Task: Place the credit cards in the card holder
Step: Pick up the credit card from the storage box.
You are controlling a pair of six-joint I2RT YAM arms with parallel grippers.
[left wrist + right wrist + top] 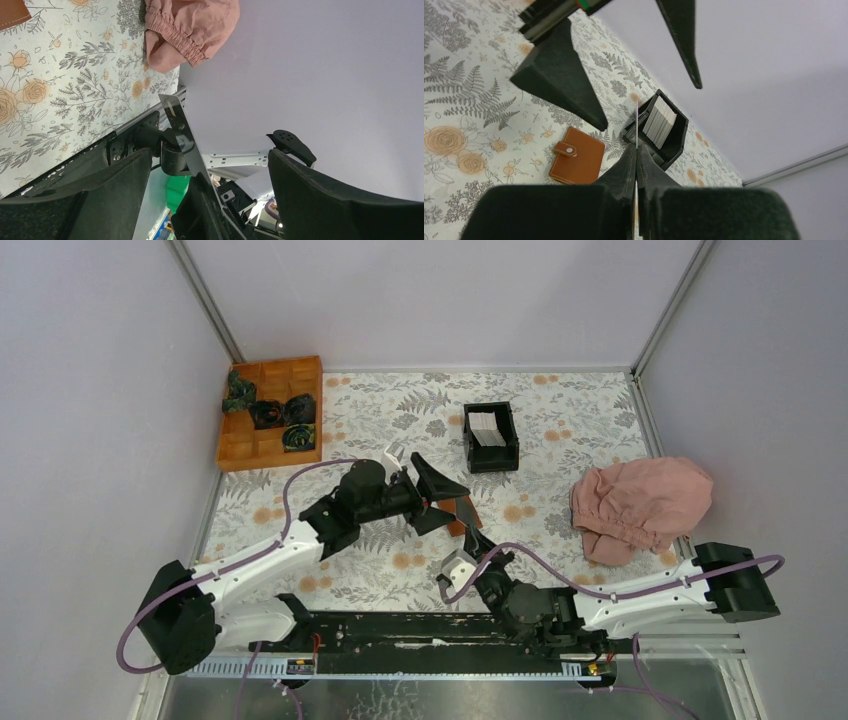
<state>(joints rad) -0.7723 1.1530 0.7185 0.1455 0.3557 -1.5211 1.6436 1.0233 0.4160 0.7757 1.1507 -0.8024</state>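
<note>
The fingers of the right claw [636, 152] are matt black with a grainy, foam-like surface, and the credit card [637, 122] pinched between them shows only a thin, smooth edge. Just ahead and left of that claw the card holder [576, 162] looks like smooth tan leather with pale stitching and a shiny metal snap, while ahead to its right the black box [679, 137] looks like matt plastic. Beyond the left claw [209, 155] the pink cloth [190, 25] is soft, crumpled fabric on a matt printed table cover [50, 95].
</note>
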